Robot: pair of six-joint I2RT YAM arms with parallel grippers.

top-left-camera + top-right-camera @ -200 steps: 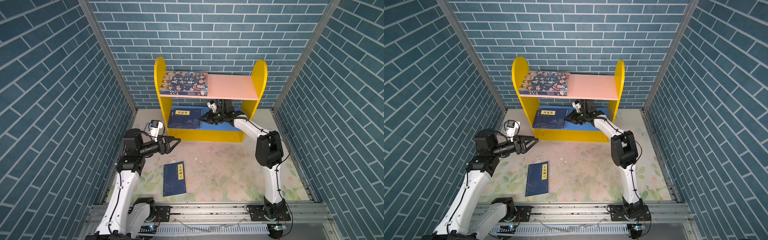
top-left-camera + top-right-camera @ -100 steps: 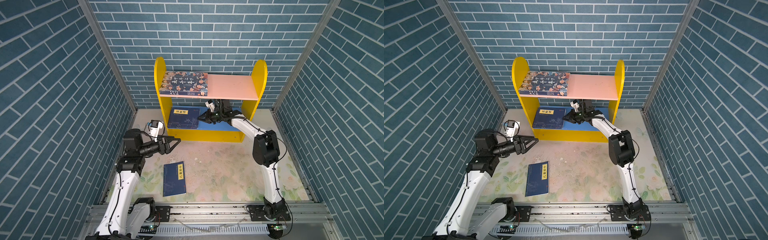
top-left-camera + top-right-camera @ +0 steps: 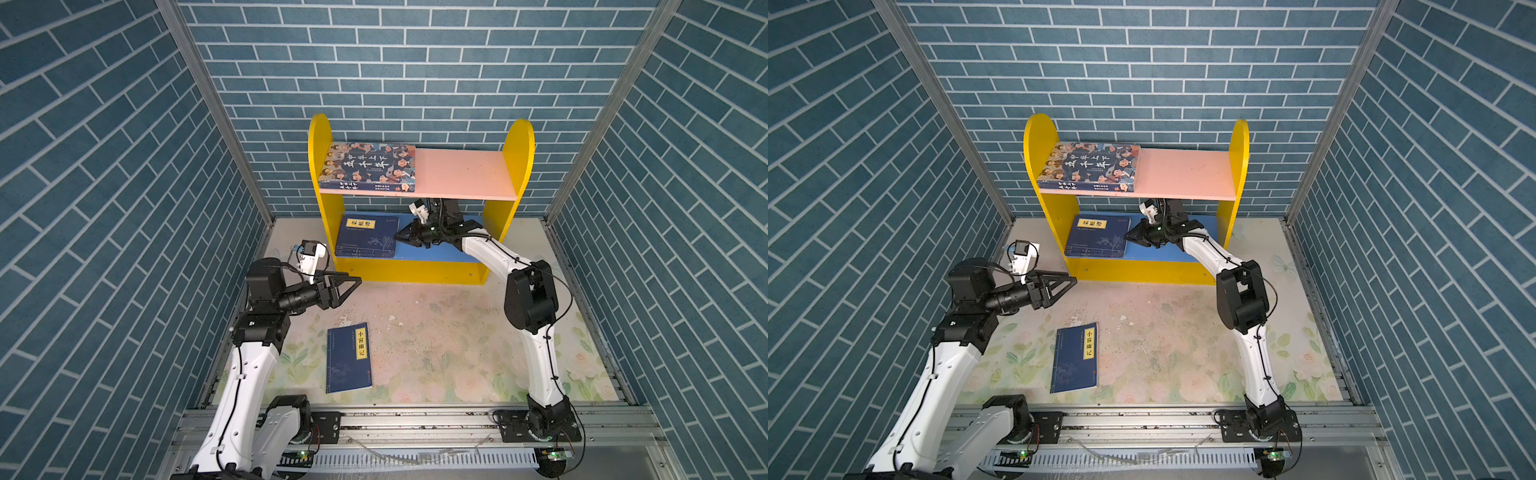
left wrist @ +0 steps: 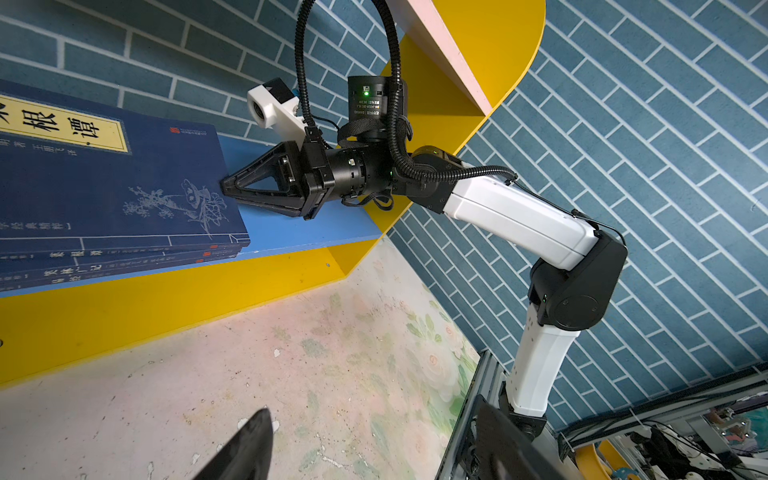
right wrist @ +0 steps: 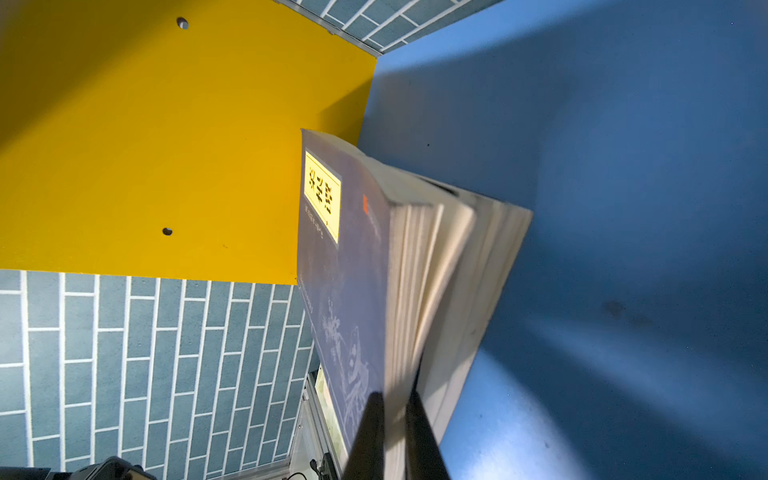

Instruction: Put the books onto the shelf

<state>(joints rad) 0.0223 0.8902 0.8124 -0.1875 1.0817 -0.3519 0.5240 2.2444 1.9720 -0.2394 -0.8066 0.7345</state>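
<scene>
A navy book lies on the floor near the left gripper, held level, open and empty. Beyond, the right gripper, closed, reaches sideways into the shelf, tips against the stack; only its wrist view shows fanned pages. A large book tops the shelf.

Blue brick walls enclose worn floral mat; metal rail at front.

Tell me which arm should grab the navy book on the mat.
Left: the left end effector, open and empty, hovers nearest that book; the right end effector is shut at the shelved stack.
</scene>
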